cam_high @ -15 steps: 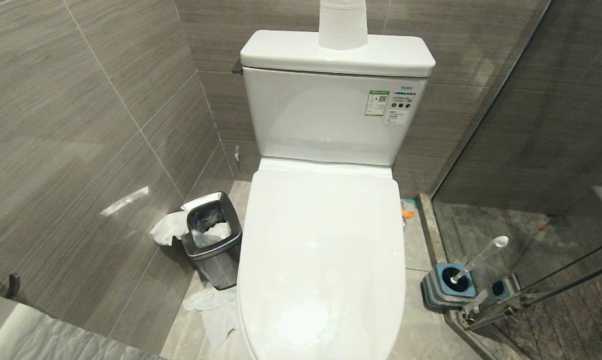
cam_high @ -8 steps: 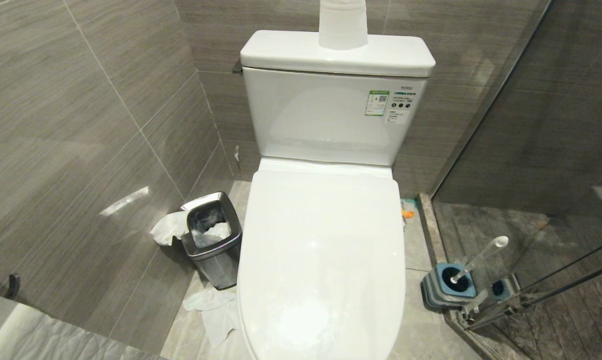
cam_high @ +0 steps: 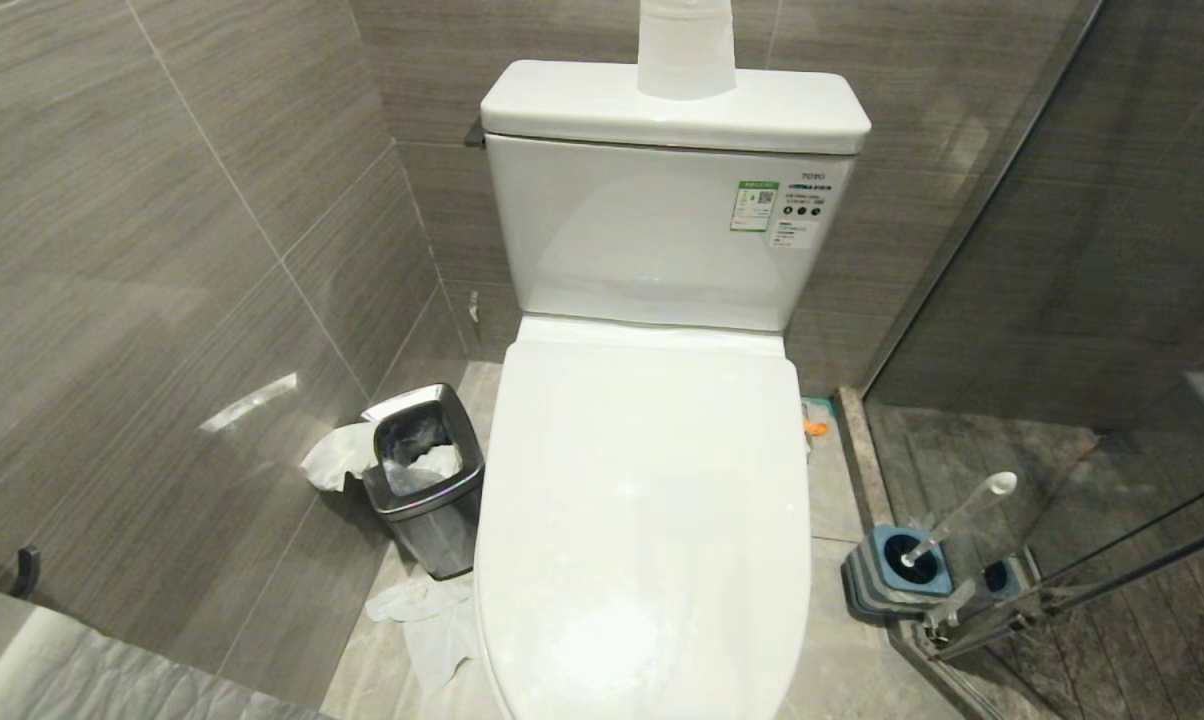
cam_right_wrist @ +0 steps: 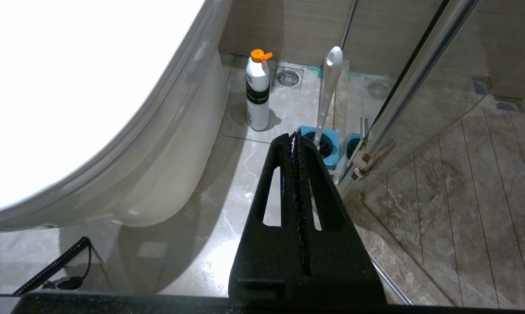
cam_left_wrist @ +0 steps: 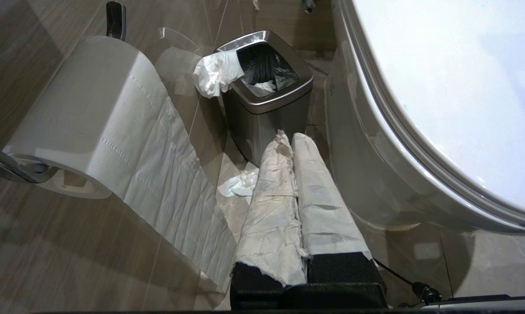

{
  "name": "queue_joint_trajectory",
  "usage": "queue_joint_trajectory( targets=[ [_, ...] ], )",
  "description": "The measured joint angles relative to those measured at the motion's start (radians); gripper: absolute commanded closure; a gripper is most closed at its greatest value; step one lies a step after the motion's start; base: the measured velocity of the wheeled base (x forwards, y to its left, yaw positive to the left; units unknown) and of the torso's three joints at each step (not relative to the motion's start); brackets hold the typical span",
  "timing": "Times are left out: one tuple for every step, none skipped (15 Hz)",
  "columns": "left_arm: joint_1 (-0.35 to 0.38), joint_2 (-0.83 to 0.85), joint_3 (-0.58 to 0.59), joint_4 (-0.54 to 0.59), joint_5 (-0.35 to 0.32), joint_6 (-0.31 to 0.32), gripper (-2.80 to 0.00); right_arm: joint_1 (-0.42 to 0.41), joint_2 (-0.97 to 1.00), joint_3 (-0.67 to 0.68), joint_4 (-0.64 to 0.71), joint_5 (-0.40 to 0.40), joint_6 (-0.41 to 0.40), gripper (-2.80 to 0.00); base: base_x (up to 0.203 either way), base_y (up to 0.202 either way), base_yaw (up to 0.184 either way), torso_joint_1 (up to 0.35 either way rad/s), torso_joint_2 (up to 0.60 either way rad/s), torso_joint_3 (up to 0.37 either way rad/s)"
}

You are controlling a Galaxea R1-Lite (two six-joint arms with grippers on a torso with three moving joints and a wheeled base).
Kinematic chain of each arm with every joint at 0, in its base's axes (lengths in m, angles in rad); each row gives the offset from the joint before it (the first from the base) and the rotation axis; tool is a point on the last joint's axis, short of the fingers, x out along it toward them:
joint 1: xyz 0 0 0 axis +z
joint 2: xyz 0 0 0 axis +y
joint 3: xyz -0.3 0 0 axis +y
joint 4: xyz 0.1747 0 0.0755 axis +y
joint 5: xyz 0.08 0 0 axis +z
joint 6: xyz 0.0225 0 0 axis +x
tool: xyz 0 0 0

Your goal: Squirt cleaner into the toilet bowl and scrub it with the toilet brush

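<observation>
The toilet [cam_high: 642, 500] has its white lid down, so the inside of the toilet bowl is hidden. Its outer porcelain [cam_right_wrist: 166, 174] shows beside my right gripper. The toilet brush [cam_high: 962, 515] leans in its blue-and-grey holder [cam_high: 897, 570] on the floor by the glass, right of the toilet. The cleaner shows as a white bottle with an orange cap [cam_right_wrist: 258, 91], standing behind the brush [cam_right_wrist: 328, 91]. My right gripper [cam_right_wrist: 294, 136] is shut and empty, well above the floor short of the holder [cam_right_wrist: 328, 146]. My left gripper [cam_left_wrist: 293, 137], its fingers wrapped in white, is shut and empty beside the bowl [cam_left_wrist: 367, 174].
A steel waste bin [cam_high: 424, 480] with tissue stands left of the toilet, crumpled tissue [cam_high: 432, 620] on the floor before it. A toilet-paper roll [cam_left_wrist: 88, 122] hangs on the left wall. A glass shower partition [cam_high: 1062, 400] closes the right. Another roll [cam_high: 686, 50] stands on the tank.
</observation>
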Motion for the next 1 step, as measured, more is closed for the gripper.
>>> queue_joint_trajectory(
  targets=[
    [0.0,0.0,0.0,0.0,0.0,0.0,0.0,0.0,0.0,0.0,0.0,0.0,0.0,0.0,0.0,0.0,0.0,0.0,0.0,0.0]
  ],
)
